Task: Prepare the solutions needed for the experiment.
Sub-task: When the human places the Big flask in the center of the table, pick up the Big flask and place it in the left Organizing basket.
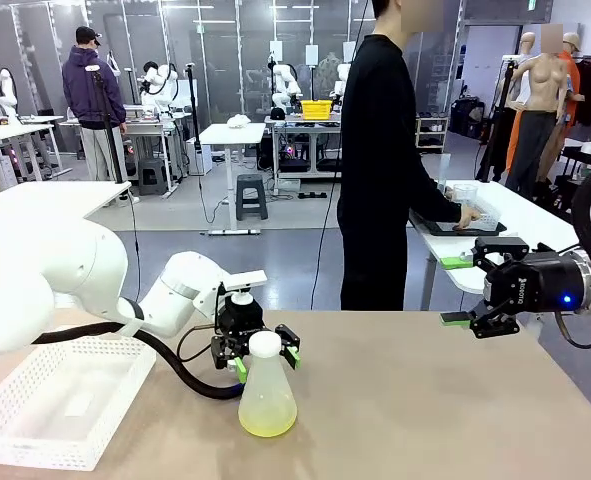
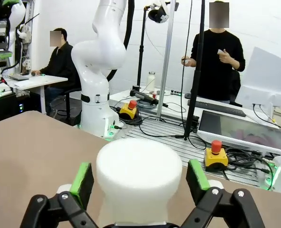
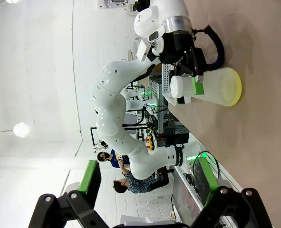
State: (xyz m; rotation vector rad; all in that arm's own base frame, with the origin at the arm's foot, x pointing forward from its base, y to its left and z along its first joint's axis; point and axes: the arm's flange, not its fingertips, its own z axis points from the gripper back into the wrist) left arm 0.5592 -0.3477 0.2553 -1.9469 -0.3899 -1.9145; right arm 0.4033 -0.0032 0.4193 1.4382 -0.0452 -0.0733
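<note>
Here, yellow-green solution (image 1: pixel 267 423) low in a capped flask (image 1: pixel 266 390), between the wide-open left end effector (image 1: pixel 265 358) fingers.

Just a thin pool of pale yellow-green solution (image 1: pixel 267 424) at the bottom of a frosted conical flask (image 1: pixel 267 395) with a fat white cap (image 2: pixel 138 175), most of it empty. Standing upright on the tan tabletop, roughly mid-width and close to the near edge, well right of the near-left corner.
</note>
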